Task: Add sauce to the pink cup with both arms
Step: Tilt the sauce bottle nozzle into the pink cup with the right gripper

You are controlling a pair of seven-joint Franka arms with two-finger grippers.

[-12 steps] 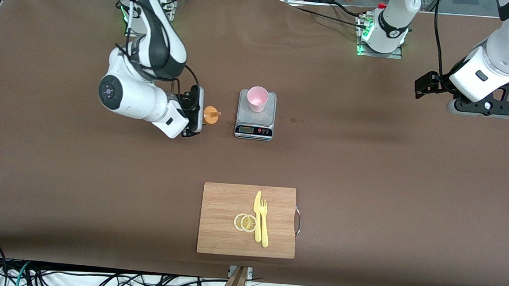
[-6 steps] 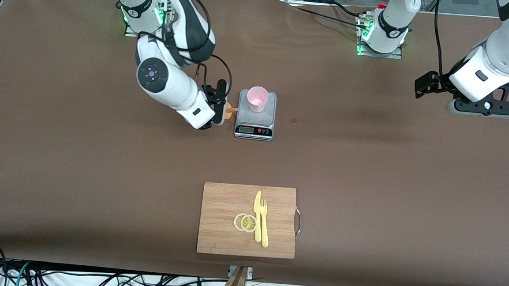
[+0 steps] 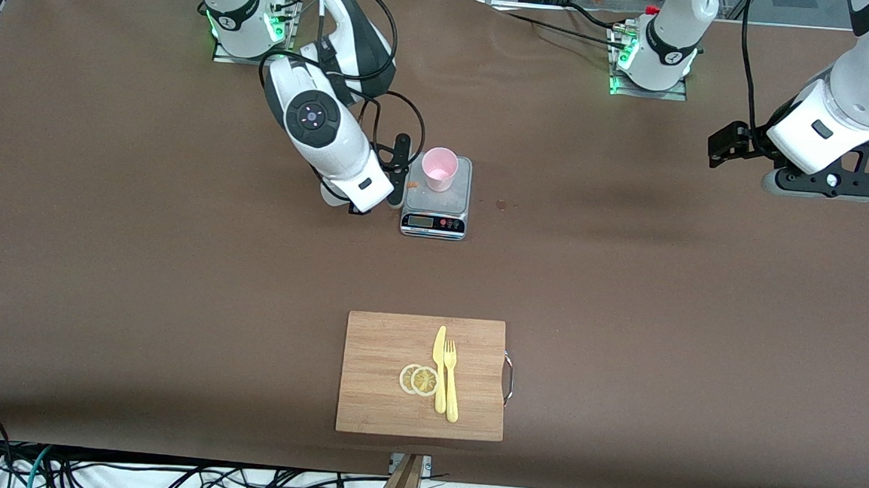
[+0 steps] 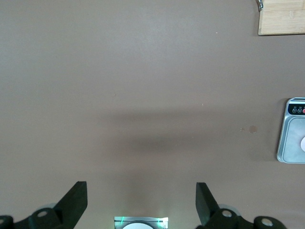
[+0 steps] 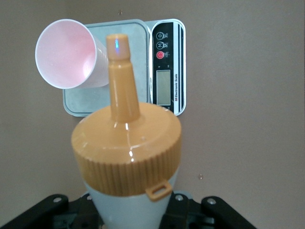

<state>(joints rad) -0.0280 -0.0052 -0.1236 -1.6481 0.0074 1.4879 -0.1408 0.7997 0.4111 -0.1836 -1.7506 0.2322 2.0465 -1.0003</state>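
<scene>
Your sauce bottle fills the lower centre of the right wrist view, tilted with its orange nozzle toward the pink cup. The cup stands on the scale, upper centre of the front view. The right gripper is clamped on the bottle beside the scale. The left gripper hangs spread wide, holding nothing (upper right of the front view, waiting). A cutting board lies lower centre.

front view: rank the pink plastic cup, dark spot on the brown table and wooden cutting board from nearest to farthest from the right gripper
1. Pink plastic cup, on the grey kitchen scale beside the right gripper, which holds the orange-capped sauce bottle.
2. Dark spot on the table, toward the left arm's end.
3. Wooden cutting board, nearest the front camera.
</scene>
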